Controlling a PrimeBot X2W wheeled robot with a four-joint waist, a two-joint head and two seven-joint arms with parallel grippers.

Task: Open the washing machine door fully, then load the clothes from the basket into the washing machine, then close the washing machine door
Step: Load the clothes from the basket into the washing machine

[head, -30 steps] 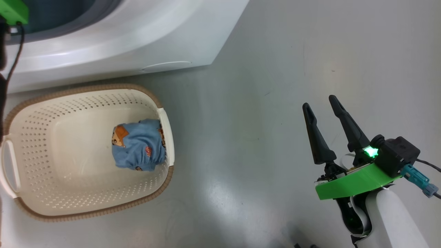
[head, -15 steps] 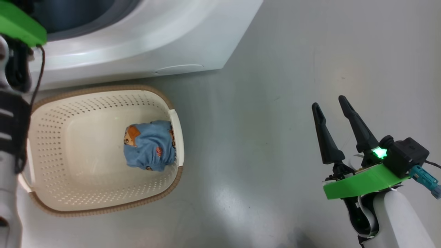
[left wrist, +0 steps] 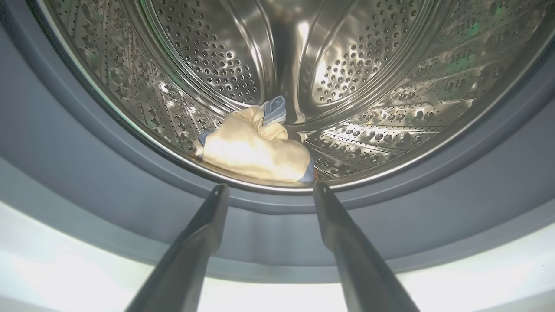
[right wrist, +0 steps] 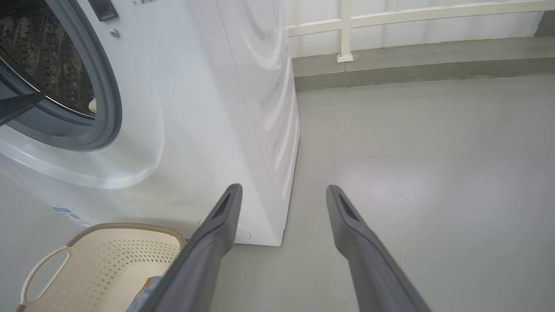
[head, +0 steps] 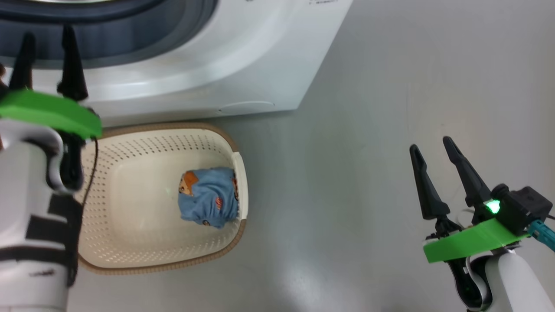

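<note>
Left gripper (left wrist: 269, 185), spread wide and empty, faces clothes (left wrist: 256, 151) in the washing machine (left wrist: 390, 86); right gripper (head: 430, 144) equally spread.

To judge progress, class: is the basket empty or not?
Not empty: one bunched blue garment lies inside the basket, against one end wall.
</note>
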